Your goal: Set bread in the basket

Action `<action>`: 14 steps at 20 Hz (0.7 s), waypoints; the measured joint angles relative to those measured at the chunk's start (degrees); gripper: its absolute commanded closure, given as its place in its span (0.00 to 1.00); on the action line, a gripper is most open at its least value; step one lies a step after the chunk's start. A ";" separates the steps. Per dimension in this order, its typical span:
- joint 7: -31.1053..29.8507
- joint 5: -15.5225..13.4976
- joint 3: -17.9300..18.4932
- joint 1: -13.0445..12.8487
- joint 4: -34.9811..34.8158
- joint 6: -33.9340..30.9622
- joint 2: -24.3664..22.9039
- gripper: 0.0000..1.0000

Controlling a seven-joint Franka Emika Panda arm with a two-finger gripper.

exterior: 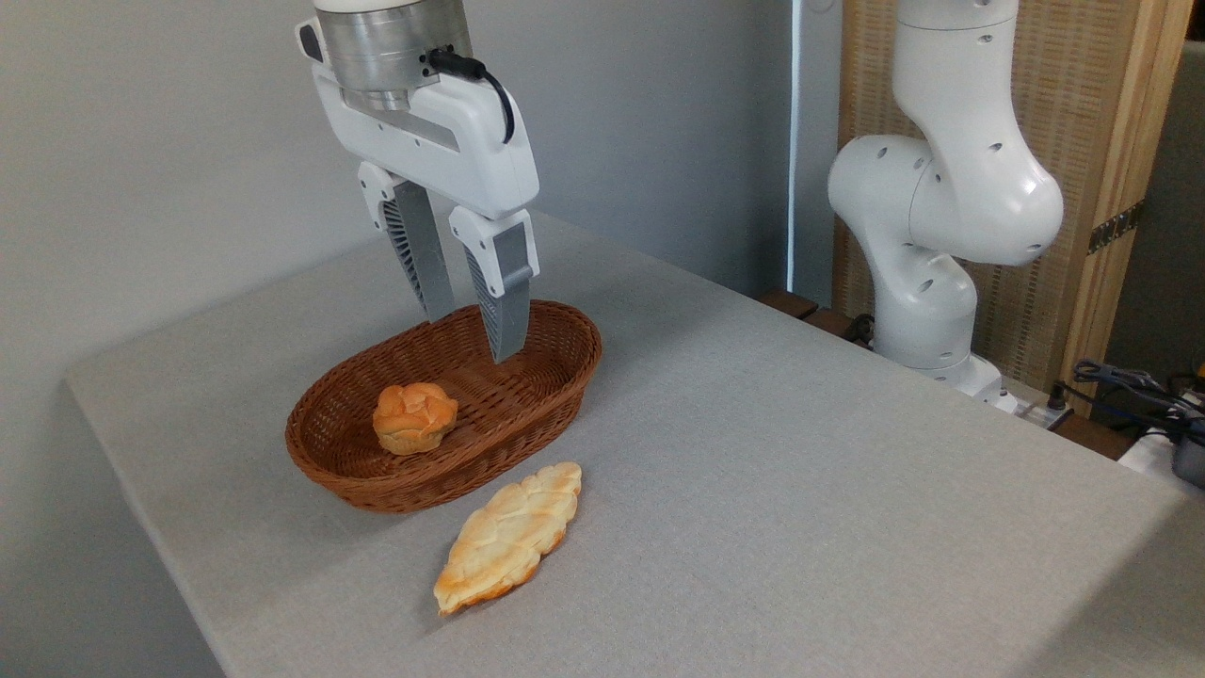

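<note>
The bread (pixel 414 417), a small round orange-brown bun with a swirled top, lies inside the basket (pixel 555 377) near its left end. The oval brown wicker basket stands on the grey table left of centre. My gripper (pixel 471 336) hangs above the basket's far right part, fingers pointing down. It is open and holds nothing. The bun sits down and to the left of the fingertips, apart from them.
A flat pale golden braided loaf (pixel 508 535) lies on the grey table (pixel 800 490) just in front of the basket. The arm's white base (pixel 927 282) stands at the table's far right edge. Cables (pixel 1139 395) lie at the far right.
</note>
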 measured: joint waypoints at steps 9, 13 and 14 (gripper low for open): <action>0.02 -0.01 -0.01 -0.18 -5.31 3.59 -3.23 0.00; 0.02 -0.01 -0.01 -0.18 -5.31 3.60 -3.36 0.00; 0.02 -0.01 -0.01 -0.18 -5.31 3.60 -3.36 0.00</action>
